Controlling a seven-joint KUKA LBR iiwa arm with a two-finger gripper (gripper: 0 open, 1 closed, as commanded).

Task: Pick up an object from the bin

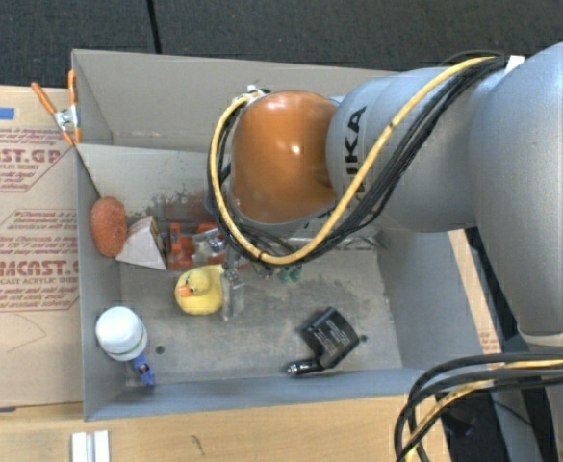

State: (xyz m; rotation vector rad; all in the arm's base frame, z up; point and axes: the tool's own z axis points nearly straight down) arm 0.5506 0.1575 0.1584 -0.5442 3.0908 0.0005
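My gripper (231,295) reaches down from under the arm's orange cover into the middle of the bin. A yellow rubber duck (196,291) lies right against the gripper's left side, touching it or nearly so. Just above the duck sits a small orange-red box-like thing (179,243), with a white wedge-shaped piece (142,247) to its left. Nothing shows held in the gripper.
A reddish-orange ball (109,224) rests by the left wall. A bottle with a white cap (121,331) stands in the front left corner. A black flat device (328,338) lies at the front right. The arm covers the bin's back and right.
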